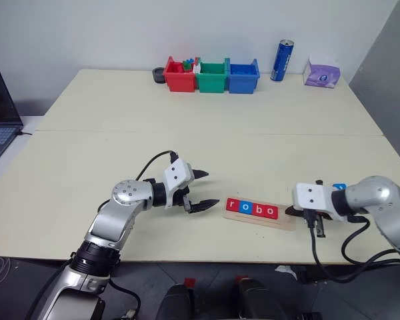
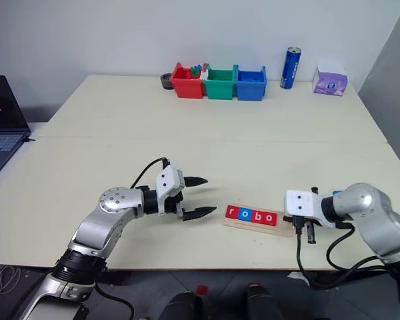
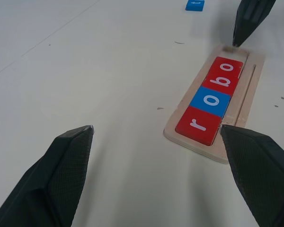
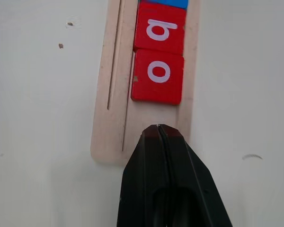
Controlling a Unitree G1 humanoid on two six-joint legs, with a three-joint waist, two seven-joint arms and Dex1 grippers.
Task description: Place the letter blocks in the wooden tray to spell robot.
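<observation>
Pale wood runs under four tiles: the wooden tray (image 1: pixel 285 221) lies near the front edge of the table (image 1: pixel 187 127), and in its groove we read r, o, b, o, red, blue, red, red, touching one another. The slot at the tray's right end is bare. The last of the letter blocks, the blue tile (image 3: pixel 195 4), lies flat on the table beyond the tray's right end, apart from it; its letter we cannot read.

Our right gripper (image 4: pixel 159 127) is clenched on nothing, its closed tip over the bare end of the tray, just short of the last red o (image 4: pixel 158 75). Our left gripper (image 1: pixel 207 191) hangs released, jaws wide, just beside the tray's left end and touching nothing.

We judge the step in hand to be fetching the blue tile. To do it well, the right gripper should lift clear of the tray before it opens, so the seated row is not nudged. It should take the tile by two opposite edges, check that the letter reads the same way as its neighbours, and lower it flat, snug against the o. The left gripper could steady the tray's far end.
</observation>
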